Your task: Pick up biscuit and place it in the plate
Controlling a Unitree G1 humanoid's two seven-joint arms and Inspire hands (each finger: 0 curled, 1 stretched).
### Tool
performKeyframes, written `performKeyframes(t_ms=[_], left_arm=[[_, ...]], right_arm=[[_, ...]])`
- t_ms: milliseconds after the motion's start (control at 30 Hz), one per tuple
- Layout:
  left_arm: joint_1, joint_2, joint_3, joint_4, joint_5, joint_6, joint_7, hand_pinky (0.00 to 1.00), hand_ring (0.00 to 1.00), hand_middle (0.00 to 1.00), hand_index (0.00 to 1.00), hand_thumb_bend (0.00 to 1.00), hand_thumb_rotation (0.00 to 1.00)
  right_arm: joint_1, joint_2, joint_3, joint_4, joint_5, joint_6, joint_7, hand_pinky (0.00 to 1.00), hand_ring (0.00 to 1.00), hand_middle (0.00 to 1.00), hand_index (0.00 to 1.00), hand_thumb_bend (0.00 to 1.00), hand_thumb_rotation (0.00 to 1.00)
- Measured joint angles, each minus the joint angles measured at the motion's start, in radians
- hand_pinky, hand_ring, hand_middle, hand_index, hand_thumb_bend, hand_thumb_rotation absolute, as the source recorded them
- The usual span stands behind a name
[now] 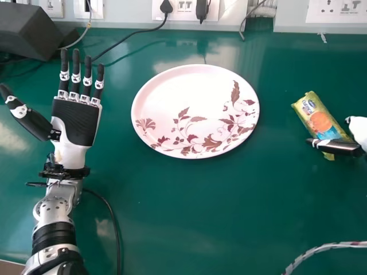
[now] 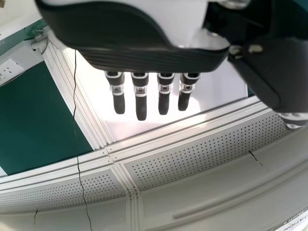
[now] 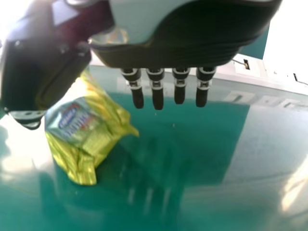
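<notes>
Status: approach done, as I judge it, with pick-up, carry and placing all left. The green table (image 1: 189,212) bears the whole setup, the plate (image 1: 166,97) on it serving as reference. The plate is ready to receive, with nothing delivered to it; the job is near its start. My left hand (image 1: 75,121) is idle to the left of the plate, palm up, fingers straight and a little apart, thumb well out to the side, holding nothing. My right hand (image 1: 358,130) is to the right of the plate, beyond the biscuit packet (image 1: 316,116), which lies on the table between that hand and the plate, well apart from the rim and slanting with its far end toward the plate. Fingers (image 3: 158,98) of the right hand: straight, wide, none curled round the packet. Thumb (image 1: 337,147) of the same hand: extended toward the plate, over the packet's near end in the head view; whether it touches the wrapper or only passes above, I cannot tell. No grip recorded. Next, in my judgement: bring thumb and fingers to either side of the wrapper, then close gently, since the biscuits may crack.
</notes>
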Motion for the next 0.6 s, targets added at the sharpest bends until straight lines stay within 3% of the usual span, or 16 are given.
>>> performKeyframes(t_ms=[367,567,600], left_arm=[[0.0,0.0,0.001,0.0,-0.012,0.024,0.004,1.0,0.95,1.0,1.0,1.0,0.78],[0.0,0.001,0.004,0.005,-0.035,0.056,0.004,1.0,0.96,1.0,1.0,1.0,0.78],[0.0,0.001,0.004,0.006,-0.038,0.059,0.005,0.93,0.96,1.0,1.0,1.0,0.78]], right_arm=[[-0.008,-0.024,-0.004,-0.001,0.021,0.01,0.004,0.92,0.98,1.0,0.99,0.81,0.65],[-0.008,-0.04,-0.011,-0.014,0.044,0.014,0.012,0.87,0.96,1.0,0.96,0.73,0.51],[-0.008,-0.044,-0.011,-0.017,0.047,0.016,0.015,0.85,0.96,1.0,0.95,0.71,0.47]])
